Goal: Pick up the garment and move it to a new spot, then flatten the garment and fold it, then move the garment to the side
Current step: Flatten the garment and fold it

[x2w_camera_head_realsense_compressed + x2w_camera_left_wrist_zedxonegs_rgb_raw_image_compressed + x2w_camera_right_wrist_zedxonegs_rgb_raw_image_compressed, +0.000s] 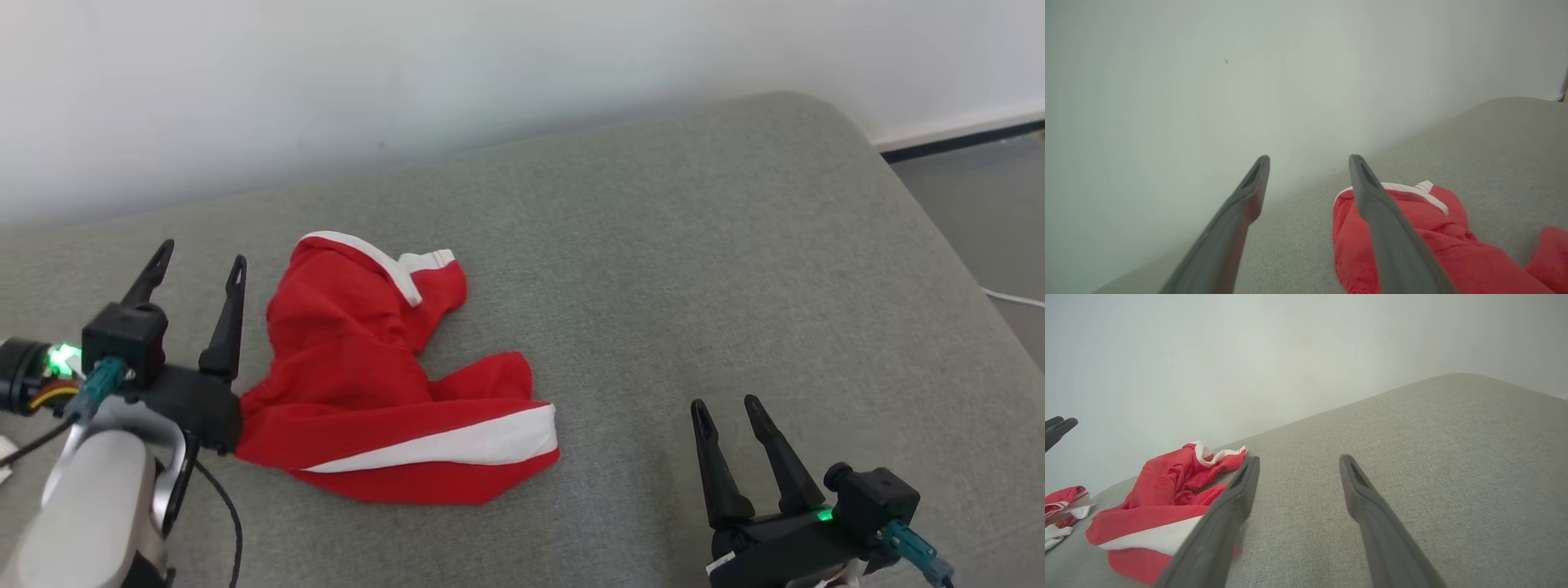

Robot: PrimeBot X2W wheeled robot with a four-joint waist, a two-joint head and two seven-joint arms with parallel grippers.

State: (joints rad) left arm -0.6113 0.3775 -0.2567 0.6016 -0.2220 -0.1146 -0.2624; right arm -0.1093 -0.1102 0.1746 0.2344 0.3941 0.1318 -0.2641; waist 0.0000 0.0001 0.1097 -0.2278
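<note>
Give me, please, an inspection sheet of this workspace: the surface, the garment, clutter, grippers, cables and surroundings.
Surface: grey upholstered cushion with a rounded far corner.
Job's things: red garment with white bands, crumpled on the cushion, not flattened or folded.
Clutter: red and white cloth at the far left of the right wrist view; I cannot tell what it lies on.
Grippers: left gripper, jaws open, holding nothing, beside the garment's left edge. Right gripper, jaws open, holding nothing, over bare cushion to the garment's right.
Cables: black cable hanging by the left arm; white cable on the floor.
Surroundings: pale wall behind; grey floor at the right.
</note>
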